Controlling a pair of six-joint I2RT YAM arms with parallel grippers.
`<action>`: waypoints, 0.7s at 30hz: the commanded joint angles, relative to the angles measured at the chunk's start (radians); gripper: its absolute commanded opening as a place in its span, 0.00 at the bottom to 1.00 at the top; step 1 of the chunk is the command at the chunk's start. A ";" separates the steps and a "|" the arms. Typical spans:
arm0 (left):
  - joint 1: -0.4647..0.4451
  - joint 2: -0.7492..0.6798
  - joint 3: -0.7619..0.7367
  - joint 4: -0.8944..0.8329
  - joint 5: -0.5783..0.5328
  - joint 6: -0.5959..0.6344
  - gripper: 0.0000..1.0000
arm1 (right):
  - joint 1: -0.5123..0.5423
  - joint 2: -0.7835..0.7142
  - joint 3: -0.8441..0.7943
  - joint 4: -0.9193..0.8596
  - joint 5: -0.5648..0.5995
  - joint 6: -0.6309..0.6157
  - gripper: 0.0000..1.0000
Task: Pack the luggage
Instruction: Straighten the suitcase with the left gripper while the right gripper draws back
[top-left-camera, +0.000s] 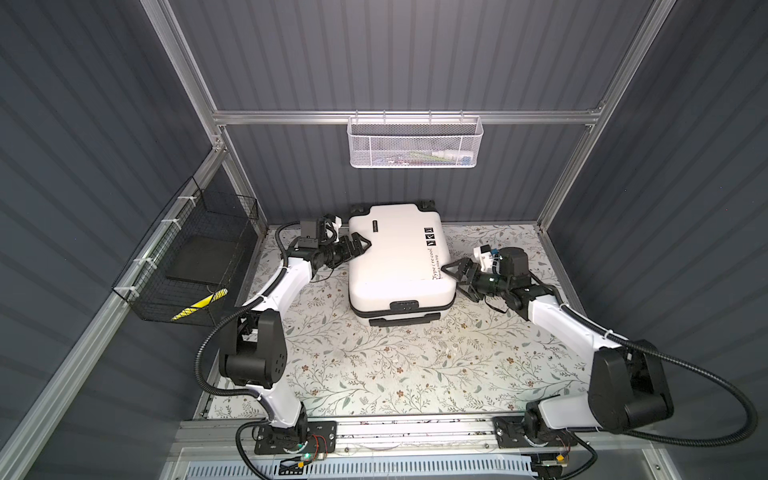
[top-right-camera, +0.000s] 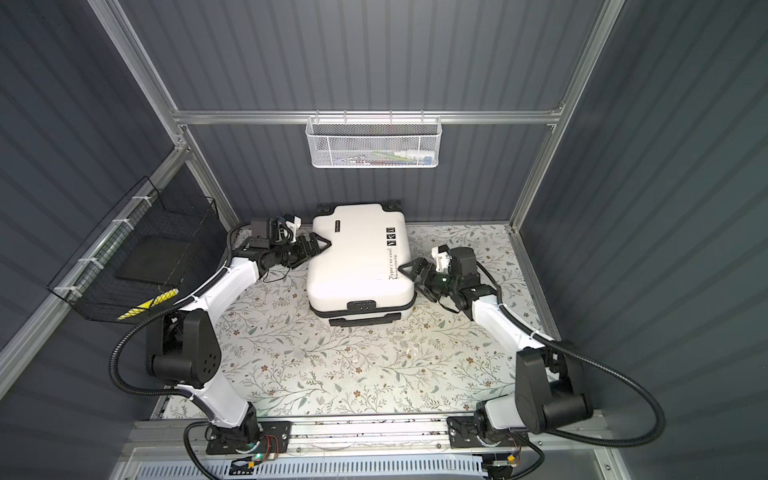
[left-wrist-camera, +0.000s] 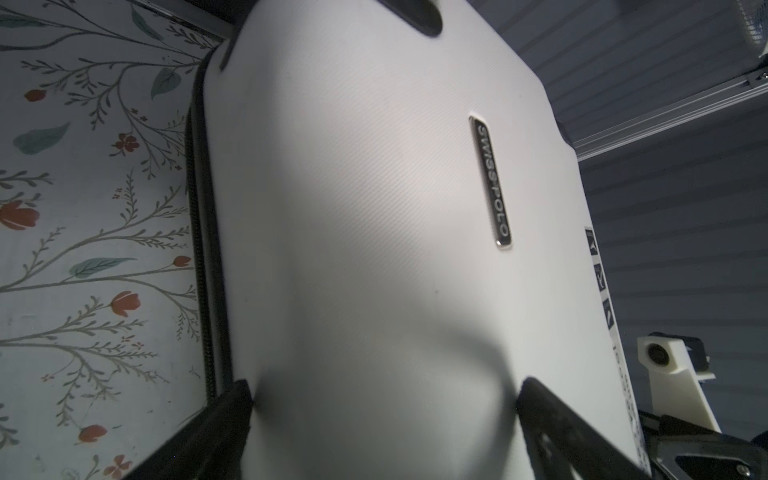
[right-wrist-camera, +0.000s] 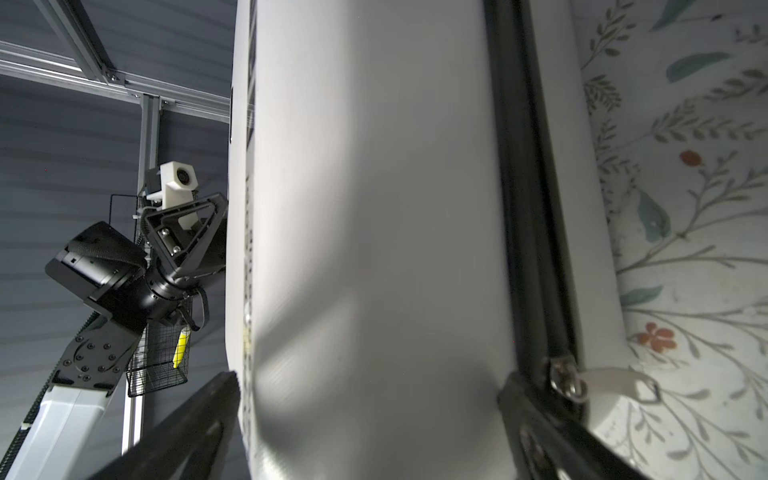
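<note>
Luggage (top-left-camera: 395, 257) lying zipped shut at the back of the table (top-left-camera: 374, 365), left gripper (top-left-camera: 362, 246) and right gripper (top-left-camera: 452, 272) spread wide astride opposite sides. Opening step, seemingly; next, backing the right gripper away from the luggage.

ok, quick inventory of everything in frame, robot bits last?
luggage: one, white with black trim, closed, lying flat at the table's back centre
white mesh basket: one, white, hung on the back rail; small items inside, too blurred to count
black wire basket: one, black, on the left wall rail
flat slab: one, dark, inside the black wire basket
striped item: one, yellow and black, at that basket's front corner
table cover: one, pale floral, under the luggage
left gripper: one, black, open, astride the luggage's left edge
right gripper: one, black, open, astride its right edge
</note>
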 joint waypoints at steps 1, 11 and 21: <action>-0.025 -0.004 0.030 -0.019 0.081 0.025 1.00 | 0.012 -0.116 -0.007 -0.138 0.085 -0.081 0.99; -0.029 0.013 0.025 0.064 0.142 -0.051 1.00 | -0.017 -0.339 -0.014 -0.402 0.419 -0.172 0.99; -0.075 0.015 0.031 0.079 0.131 -0.074 1.00 | -0.119 -0.386 -0.075 -0.376 0.212 -0.198 0.99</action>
